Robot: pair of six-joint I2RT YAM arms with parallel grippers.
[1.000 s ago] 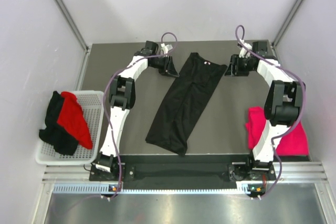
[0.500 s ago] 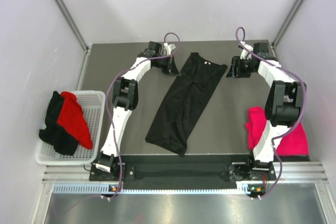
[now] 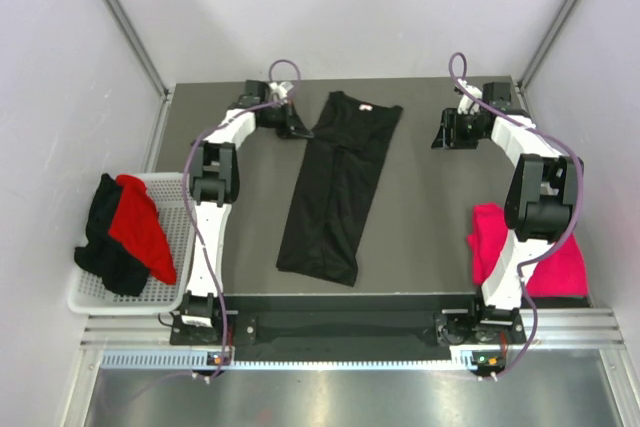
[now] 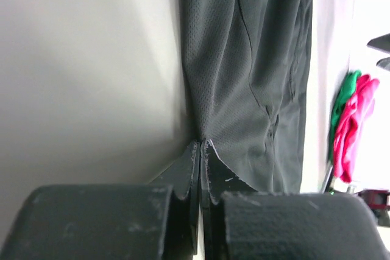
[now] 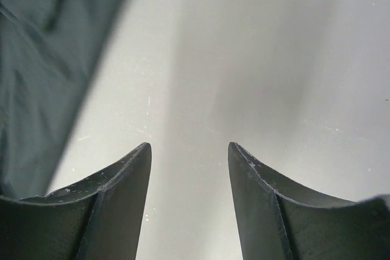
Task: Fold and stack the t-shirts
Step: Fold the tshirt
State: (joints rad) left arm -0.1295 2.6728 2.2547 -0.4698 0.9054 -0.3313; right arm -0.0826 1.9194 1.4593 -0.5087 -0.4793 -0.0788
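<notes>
A black t-shirt, folded into a long strip with a small white tag at its far end, lies across the middle of the table. My left gripper is at the strip's far left edge. In the left wrist view the left gripper is shut, pinching the edge of the black cloth. My right gripper hovers to the right of the shirt, apart from it. The right gripper is open over bare table, with the black cloth off to its left. A pink t-shirt lies at the right edge.
A white wire basket at the left edge holds a red t-shirt and a black one that hang over its side. Grey walls close in the table at the back and sides. The arm bases stand at the near edge.
The left gripper has shut on the shirt's far left edge and moved left, pulling the shirt's far end with it. The strip now lies straighter. The right arm has barely moved.
</notes>
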